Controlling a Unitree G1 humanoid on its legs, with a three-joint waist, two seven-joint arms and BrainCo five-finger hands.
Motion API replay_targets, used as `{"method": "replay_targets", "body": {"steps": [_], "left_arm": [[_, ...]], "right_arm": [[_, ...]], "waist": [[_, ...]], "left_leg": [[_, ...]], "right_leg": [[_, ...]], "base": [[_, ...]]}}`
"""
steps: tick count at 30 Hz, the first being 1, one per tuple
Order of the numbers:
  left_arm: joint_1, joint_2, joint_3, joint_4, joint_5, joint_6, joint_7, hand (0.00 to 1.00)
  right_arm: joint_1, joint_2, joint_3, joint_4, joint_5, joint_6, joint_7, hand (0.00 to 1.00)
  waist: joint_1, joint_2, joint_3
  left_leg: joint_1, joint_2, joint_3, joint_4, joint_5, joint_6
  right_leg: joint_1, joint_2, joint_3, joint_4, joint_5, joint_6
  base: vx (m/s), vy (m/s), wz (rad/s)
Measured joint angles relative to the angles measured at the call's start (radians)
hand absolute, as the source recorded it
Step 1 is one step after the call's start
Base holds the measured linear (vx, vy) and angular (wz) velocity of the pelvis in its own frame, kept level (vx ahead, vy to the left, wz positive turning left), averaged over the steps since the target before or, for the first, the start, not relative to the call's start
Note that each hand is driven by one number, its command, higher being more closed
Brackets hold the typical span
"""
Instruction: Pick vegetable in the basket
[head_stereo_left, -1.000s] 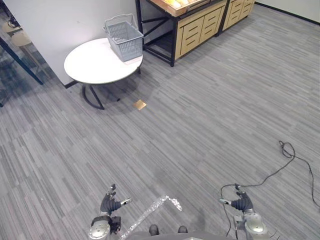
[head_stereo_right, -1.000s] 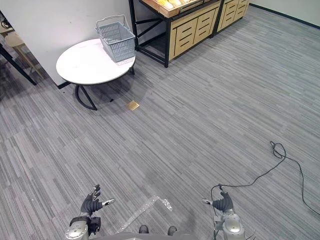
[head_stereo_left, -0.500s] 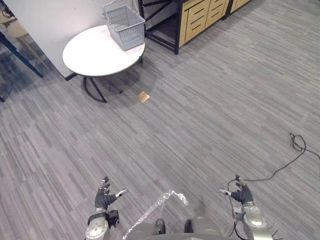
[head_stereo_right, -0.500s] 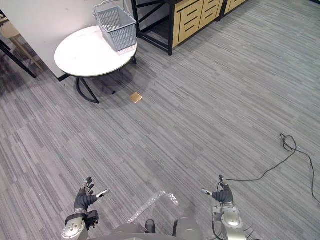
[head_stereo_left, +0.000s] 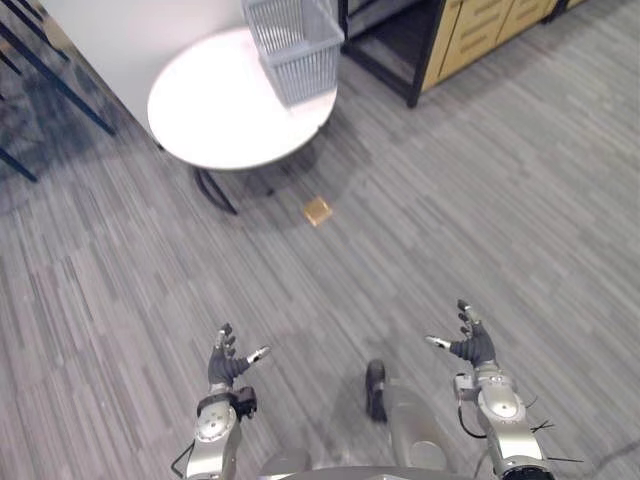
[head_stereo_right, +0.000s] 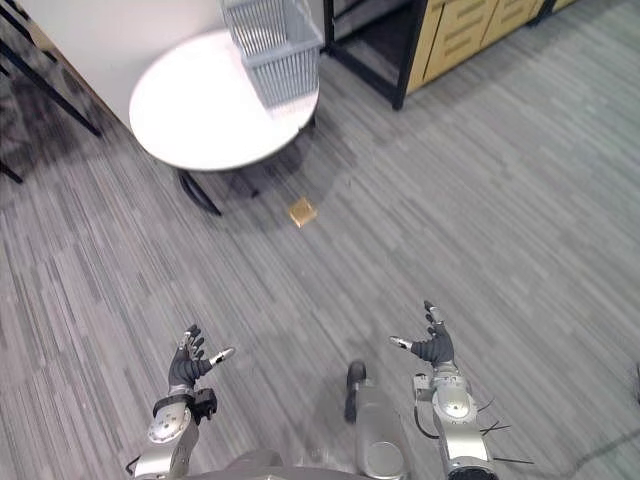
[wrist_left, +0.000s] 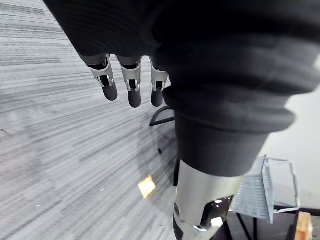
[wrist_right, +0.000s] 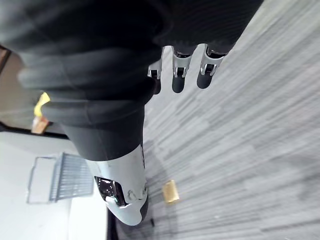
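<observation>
Reads as the approach leg, not a grasp yet.

- Left hand: well short of the desk, on its near side. Fingers straight and spread, holding nothing.
- Basket: upright at the desk's far-right rim. Its top is cut off by the view edge, so I can't tell what's inside and can't place the vegetable from here.
- Small tan square: on the floor just off the desk's near-right side.
- Right hand: also well short of the desk, nearer than it and off to its right. Fingers extended, thumb out, empty.
- Wooden cabinet: right of the desk, further back.

Doing it well, my take:
- Close in on the desk's right half so the basket ends up within reach.
- Stop square to the rim; don't nudge the desk, since the basket sits right at its edge.
- Step past the tan square.
- Keep both hands relaxed and clear until the basket's interior is visible. Find the vegetable first, then commit one hand.

Versus half a second ago:
- The whole view has shifted, which is a camera move; the desk and basket haven't moved.
- The desk looks larger and more central, and the basket now runs off the top edge.
- Both hands sit higher in view, with the same spread, empty pose.
</observation>
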Motion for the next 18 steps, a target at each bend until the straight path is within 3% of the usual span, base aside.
{"method": "replay_targets", "body": {"steps": [2, 3, 5, 6, 7, 8, 9, 10, 12, 13, 14, 15, 16, 18], "left_arm": [[0.001, 0.0, 0.0, 0.0, 0.0, 0.002, 0.0, 0.0], [0.002, -0.001, 0.0, 0.0, 0.0, 0.003, 0.0, 0.0], [0.018, -0.001, -0.002, 0.002, 0.0, 0.003, 0.0, 0.0], [0.029, -0.005, -0.003, 0.002, 0.0, 0.003, 0.0, 0.0], [0.037, -0.008, -0.003, 0.0, 0.0, 0.003, 0.001, 0.0], [0.042, -0.004, 0.001, 0.005, 0.0, 0.005, 0.001, 0.0], [0.047, -0.001, 0.003, 0.008, 0.0, 0.008, 0.002, 0.0], [0.035, -0.003, 0.009, 0.008, 0.0, 0.008, 0.003, 0.0], [0.034, -0.012, 0.0, -0.002, 0.002, 0.007, 0.001, 0.0], [0.043, -0.009, -0.001, 0.007, 0.002, 0.01, 0.003, 0.0], [0.044, -0.004, -0.003, 0.01, 0.002, 0.012, 0.003, 0.0], [0.037, 0.008, -0.023, 0.019, 0.002, 0.019, 0.004, 0.0], [0.038, 0.02, -0.038, 0.02, 0.002, 0.02, 0.006, 0.0], [0.037, 0.03, -0.041, 0.02, 0.003, 0.019, 0.007, 0.0]], "right_arm": [[-0.007, -0.003, -0.002, 0.001, 0.0, -0.003, -0.006, 0.0], [-0.008, -0.008, -0.004, 0.005, 0.0, -0.003, -0.007, 0.0], [-0.01, -0.009, -0.004, 0.009, 0.001, -0.002, -0.006, 0.0], [0.002, -0.011, -0.007, 0.01, 0.0, -0.002, -0.007, 0.0], [0.009, -0.014, -0.009, 0.011, 0.0, -0.002, -0.007, 0.0], [0.008, -0.017, -0.006, 0.022, 0.0, 0.0, -0.009, 0.0], [0.009, -0.011, -0.003, 0.025, 0.0, 0.004, -0.009, 0.0], [0.01, -0.002, -0.004, 0.026, -0.001, 0.004, -0.009, 0.0], [0.004, -0.001, -0.006, 0.026, -0.014, 0.005, -0.01, 0.0], [-0.004, 0.012, -0.004, 0.027, -0.026, 0.005, -0.01, 0.0], [-0.004, 0.018, -0.004, 0.027, -0.033, 0.005, -0.011, 0.0], [-0.005, 0.023, -0.002, 0.027, -0.059, 0.005, -0.012, 0.0], [-0.007, 0.023, 0.016, 0.02, -0.069, 0.005, -0.017, 0.0], [-0.008, 0.027, 0.03, -0.003, -0.08, 0.003, -0.025, 0.0]], "waist": [[0.017, -0.011, 0.008], [0.029, -0.013, 0.01], [0.036, -0.018, 0.013], [0.036, -0.017, 0.012], [0.036, -0.008, 0.003], [0.046, 0.002, -0.009], [0.053, -0.014, -0.017], [0.051, -0.048, -0.04], [0.053, -0.062, -0.042], [0.051, -0.073, -0.04], [0.047, -0.077, -0.041], [0.042, -0.079, -0.041], [0.03, -0.077, -0.041], [0.023, -0.072, -0.042]], "left_leg": [[-0.115, -0.007, 0.039, -0.138, -0.063, -0.005], [-0.164, -0.021, 0.068, -0.294, -0.085, 0.001], [-0.19, -0.074, 0.073, -0.564, -0.065, -0.016], [-0.183, -0.105, 0.066, -0.756, -0.013, -0.034], [-0.173, -0.114, 0.058, -0.843, 0.018, -0.029], [-0.168, -0.123, 0.049, -0.866, 0.156, 0.048], [-0.164, -0.143, 0.049, -0.863, 0.191, 0.082], [-0.167, -0.178, 0.053, -0.852, 0.159, 0.107], [-0.152, -0.202, 0.06, -0.805, 0.084, 0.116], [-0.089, -0.222, 0.058, -0.795, 0.027, 0.122], [-0.057, -0.231, 0.053, -0.797, 0.004, 0.125], [0.016, -0.243, 0.036, -0.803, -0.033, 0.132], [0.114, -0.248, 0.009, -0.836, -0.061, 0.141], [0.19, -0.245, -0.016, -0.882, -0.068, 0.141]], "right_leg": [[0.076, 0.003, 0.006, -0.065, -0.01, 0.003], [0.112, 0.002, 0.022, -0.085, -0.027, 0.013], [0.177, -0.018, 0.029, -0.09, -0.079, 0.039], [0.221, -0.023, 0.036, -0.095, -0.113, 0.059], [0.234, -0.019, 0.042, -0.103, -0.128, 0.069], [0.271, -0.022, 0.066, -0.103, -0.165, 0.09], [0.277, -0.037, 0.079, -0.094, -0.179, 0.105], [0.256, -0.088, 0.079, -0.044, -0.193, 0.123], [0.193, -0.126, 0.096, 0.153, -0.21, 0.154], [0.091, -0.159, 0.117, 0.466, -0.172, 0.242], [0.049, -0.175, 0.127, 0.586, -0.144, 0.29], [-0.024, -0.195, 0.131, 0.799, -0.146, 0.286], [-0.088, -0.206, 0.114, 0.904, -0.178, 0.227], [-0.151, -0.205, 0.075, 0.898, -0.204, 0.183]], "base": [[0.49, -0.071, -0.16], [0.48, -0.021, -0.29], [0.51, 0.058, -0.26], [0.55, 0.111, -0.17], [0.57, 0.167, -0.33], [0.48, 0.167, -0.33], [0.62, 0.188, -0.21], [0.74, 0.23, 0.07], [0.71, 0.23, 0.12], [0.45, 0.151, 0.11], [0.57, 0.167, 0.26], [0.71, 0.133, 0.48], [0.71, 0.108, 0.53], [0.51, 0.027, 0.38]]}}
